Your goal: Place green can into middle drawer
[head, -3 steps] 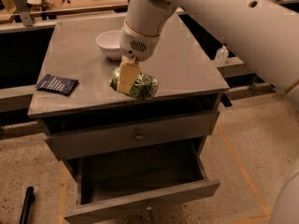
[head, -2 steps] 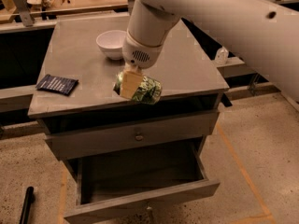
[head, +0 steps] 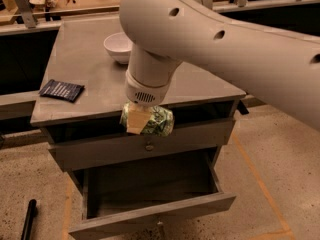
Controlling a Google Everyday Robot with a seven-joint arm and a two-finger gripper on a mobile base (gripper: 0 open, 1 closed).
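Noted gripper [head: 138,120] clamped on green can [head: 159,122] at tabletop [head: 95,64] front edge. Carry outward over middle drawer [head: 150,186], lower well inside before releasing.

One camera only. It sits high, in front of the bench [head: 90,59], and looks steeply down at the top and the drawer fronts. The far edge of the top lies near the upper frame edge, with speckled floor [head: 295,184] at the bottom and right. Range is close, and the bench spans most of the width. The arm [head: 225,49] crosses from the upper right, nearest the lens. The gripper [head: 145,121] hangs mid-frame at the bench's front edge, clamped on the green can [head: 161,121], above the open middle drawer [head: 165,211].
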